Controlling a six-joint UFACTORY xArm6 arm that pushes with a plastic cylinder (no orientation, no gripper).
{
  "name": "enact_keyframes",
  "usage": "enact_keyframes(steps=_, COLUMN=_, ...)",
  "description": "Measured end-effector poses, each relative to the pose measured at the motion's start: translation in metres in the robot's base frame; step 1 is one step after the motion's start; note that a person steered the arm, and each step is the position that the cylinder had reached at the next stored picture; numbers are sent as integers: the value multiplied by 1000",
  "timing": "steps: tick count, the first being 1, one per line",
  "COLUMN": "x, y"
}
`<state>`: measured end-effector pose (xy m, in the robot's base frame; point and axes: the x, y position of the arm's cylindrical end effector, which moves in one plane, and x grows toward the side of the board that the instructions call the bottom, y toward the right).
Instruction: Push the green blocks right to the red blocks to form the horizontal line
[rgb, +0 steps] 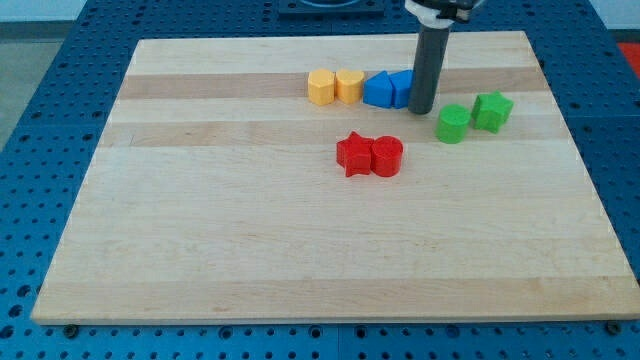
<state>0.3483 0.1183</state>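
Note:
Two green blocks lie at the view's upper right: a green cylinder and a green star, touching each other. Two red blocks sit near the middle: a red star touching a red cylinder on its right. My tip stands on the board just left of the green cylinder, a small gap apart, and right against the blue blocks. The green pair lies right of and slightly above the red pair.
Two yellow blocks and two blue blocks form a row at the view's top centre, the rod partly covering the right blue one. The wooden board lies on a blue perforated table.

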Motion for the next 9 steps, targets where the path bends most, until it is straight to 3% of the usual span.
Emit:
enact_keyframes(steps=6, x=-25, y=104)
enact_keyframes(steps=9, x=-14, y=113)
